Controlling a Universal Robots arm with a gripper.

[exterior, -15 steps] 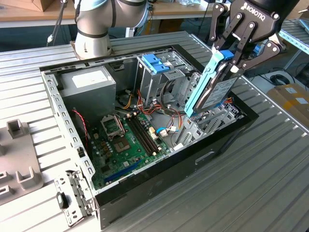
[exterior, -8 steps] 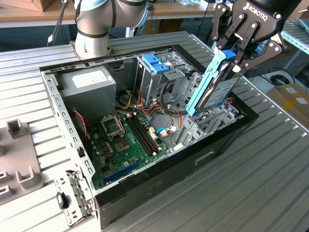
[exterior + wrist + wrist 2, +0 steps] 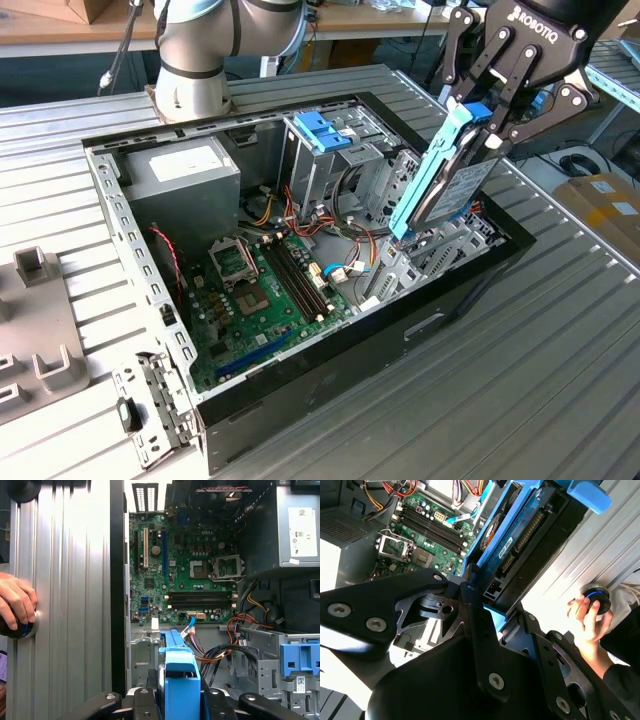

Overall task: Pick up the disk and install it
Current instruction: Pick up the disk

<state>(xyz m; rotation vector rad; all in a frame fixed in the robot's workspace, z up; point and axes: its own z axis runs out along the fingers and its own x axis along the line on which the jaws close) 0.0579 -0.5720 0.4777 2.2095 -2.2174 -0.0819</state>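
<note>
Tool [image 3: 492, 125] clamped on the disk [image 3: 455, 180], held tilted on edge directly below the fingers, above the open computer case [image 3: 440, 320]. Beyond it lies the motherboard [image 3: 265, 290]; farther off, the power supply [image 3: 185, 175].

Even, bright lighting; glare whitens the ribbed table [image 3: 600, 545] in the second wrist view; gripper linkage [image 3: 470, 680] close-up blurred.

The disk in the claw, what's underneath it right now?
The disk hangs tilted in the claw over the open computer case. Below it sit grey drive-bay metalwork and loose cables. The bay floor directly beneath is covered by the disk.
</note>
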